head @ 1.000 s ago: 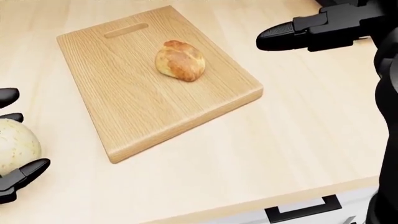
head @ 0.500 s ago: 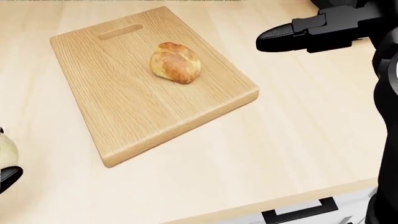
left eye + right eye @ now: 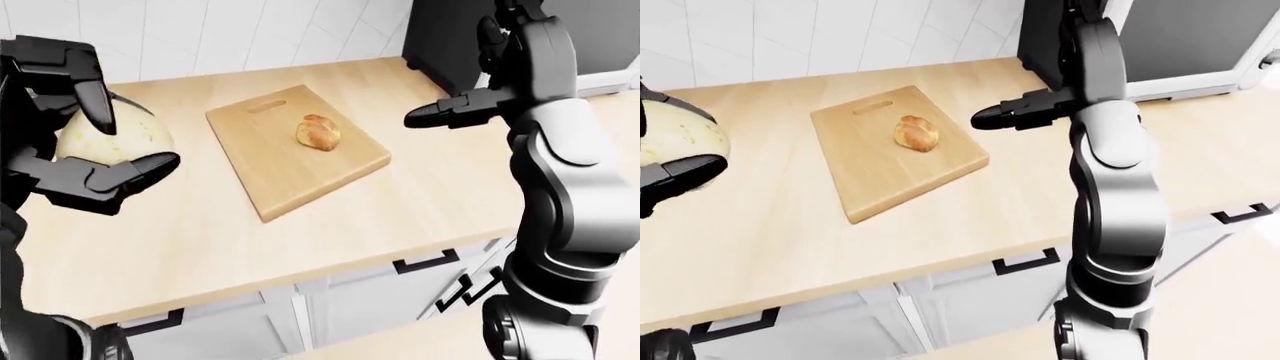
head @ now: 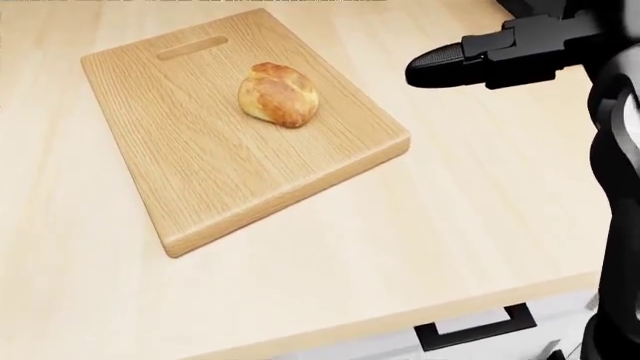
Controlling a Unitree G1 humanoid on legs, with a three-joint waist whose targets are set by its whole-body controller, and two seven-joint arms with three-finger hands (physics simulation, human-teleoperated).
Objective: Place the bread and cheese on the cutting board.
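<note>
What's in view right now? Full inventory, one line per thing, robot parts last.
cutting board: 1, light wood with a handle slot, flat on the counter, left of centre in the head view.
bread: 1, golden brown roll, on the cutting board near its top right part.
cheese: 1, pale yellow round, held above the counter at the left of the left-eye view, off the board.
counter: 1, pale wood, under everything.
cabinet drawers: white with black handles, below the counter edge.
appliance: 1, dark, top right of the right-eye view.
wall tiles: white, top.
left hand: black, fingers closed round the cheese.
right hand: black, fingers extended, empty, right of the board.
</note>
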